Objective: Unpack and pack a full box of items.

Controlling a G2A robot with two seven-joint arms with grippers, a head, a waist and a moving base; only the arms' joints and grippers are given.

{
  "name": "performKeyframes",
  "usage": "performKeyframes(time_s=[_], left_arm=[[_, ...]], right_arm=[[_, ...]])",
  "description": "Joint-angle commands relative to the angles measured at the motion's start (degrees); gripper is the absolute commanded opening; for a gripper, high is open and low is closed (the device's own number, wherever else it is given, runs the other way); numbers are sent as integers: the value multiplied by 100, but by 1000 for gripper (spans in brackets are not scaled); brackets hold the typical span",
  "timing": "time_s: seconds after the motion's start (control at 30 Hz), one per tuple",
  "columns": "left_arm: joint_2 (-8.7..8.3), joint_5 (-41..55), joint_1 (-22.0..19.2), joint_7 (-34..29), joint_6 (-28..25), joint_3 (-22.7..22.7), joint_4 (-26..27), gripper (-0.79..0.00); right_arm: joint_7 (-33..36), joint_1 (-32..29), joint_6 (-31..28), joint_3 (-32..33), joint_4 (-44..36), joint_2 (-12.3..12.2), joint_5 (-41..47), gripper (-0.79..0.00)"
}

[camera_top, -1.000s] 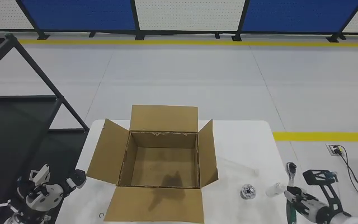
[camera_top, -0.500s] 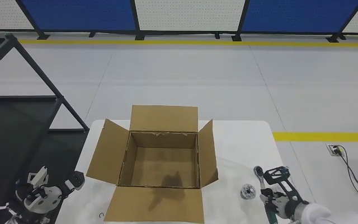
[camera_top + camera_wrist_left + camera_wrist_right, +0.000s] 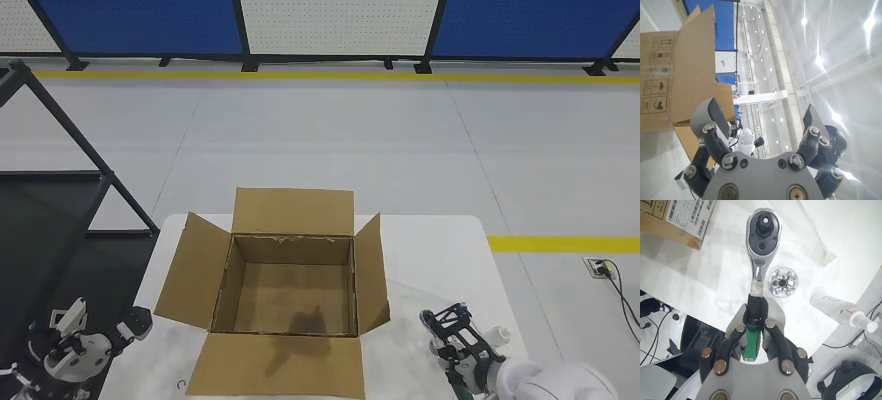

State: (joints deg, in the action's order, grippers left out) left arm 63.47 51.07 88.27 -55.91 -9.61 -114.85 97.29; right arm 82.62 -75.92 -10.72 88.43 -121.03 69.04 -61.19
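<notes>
The right gripper [image 3: 755,311] clamps its fingers on the green-and-black handle of a ratchet wrench [image 3: 763,240], whose chrome head juts past the fingertips over the white table [image 3: 696,275]. A slotted metal hub [image 3: 783,284] lies just beside the fingertips, a spray bottle [image 3: 836,310] farther out. The left gripper [image 3: 762,106] is spread wide and empty, with the cardboard box [image 3: 693,62] beyond one finger.
</notes>
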Motion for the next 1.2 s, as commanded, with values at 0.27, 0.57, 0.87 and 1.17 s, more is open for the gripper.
performKeyframes(time_s=[0.27, 0.57, 0.87, 1.17], left_arm=[[-5, -7, 1, 12, 0, 26, 9, 0], [-9, 75, 19, 65, -26, -63, -60, 0], [-15, 38, 5, 92, -22, -57, -35, 0], [-24, -12, -3, 90, -16, -47, -21, 0]], right_arm=[[-303, 312, 194, -826, 472, 32, -515, -785], [-514, 953, 496, -1595, 1411, 111, -904, -785], [-503, 1079, 548, -1716, 1793, 116, -946, -785], [-574, 1218, 642, -1819, 2181, 132, -924, -785]])
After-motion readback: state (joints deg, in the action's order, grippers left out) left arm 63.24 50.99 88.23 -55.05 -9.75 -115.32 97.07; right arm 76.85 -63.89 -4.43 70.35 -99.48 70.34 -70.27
